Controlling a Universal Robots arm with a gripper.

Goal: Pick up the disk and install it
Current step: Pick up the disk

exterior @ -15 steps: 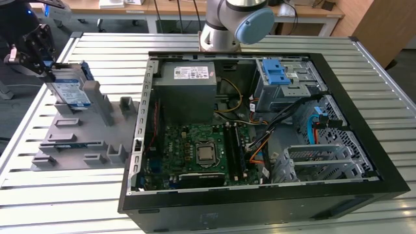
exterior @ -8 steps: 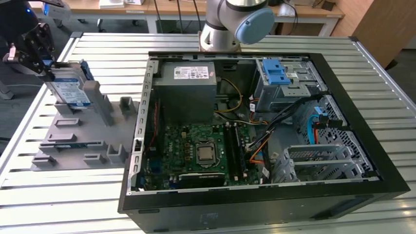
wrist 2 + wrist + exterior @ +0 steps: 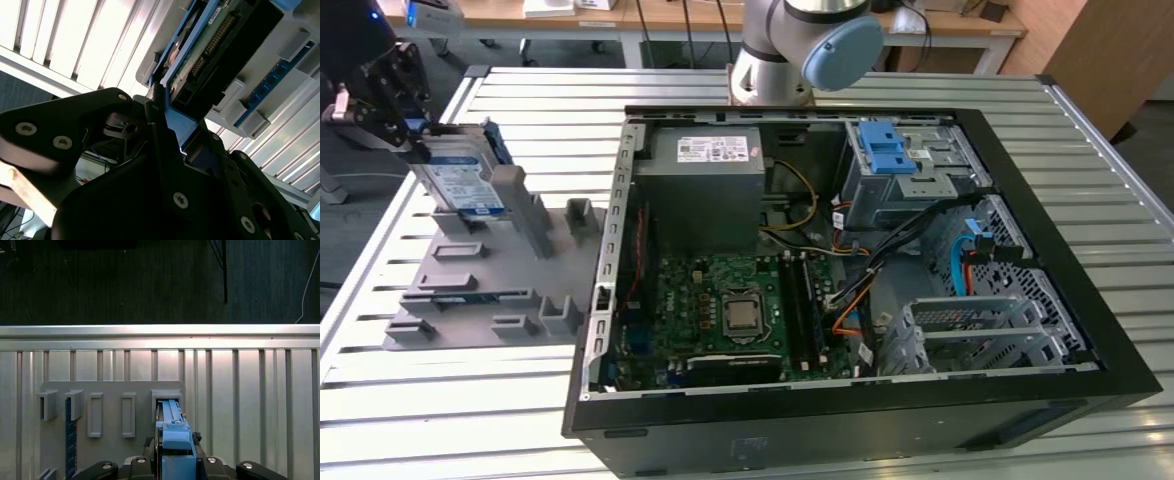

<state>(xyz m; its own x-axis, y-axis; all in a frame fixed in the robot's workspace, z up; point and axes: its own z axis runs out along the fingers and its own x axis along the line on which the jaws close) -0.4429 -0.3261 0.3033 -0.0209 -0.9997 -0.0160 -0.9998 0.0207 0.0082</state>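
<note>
The disk [image 3: 460,180], a silver drive with a blue-and-white label and blue rails, stands on edge in a slot of the grey holder fixture [image 3: 494,290] at the exterior view's left. My black gripper [image 3: 418,138] is at its upper end, with its fingers closed on the disk's blue rail. In the second wrist view the gripper [image 3: 167,107] pinches the blue rail, with the disk's [image 3: 210,45] connector side beyond it. In the first wrist view the disk [image 3: 172,425] runs from the gripper [image 3: 175,460] to an upright slot of the fixture [image 3: 100,390].
An open computer case [image 3: 787,420] lies on the slatted metal table [image 3: 1107,140]. Inside are a grey power-supply box [image 3: 700,185], a drive cage with a light-blue latch [image 3: 887,150] and another metal cage [image 3: 974,320]. The arm's base [image 3: 801,50] stands behind the case.
</note>
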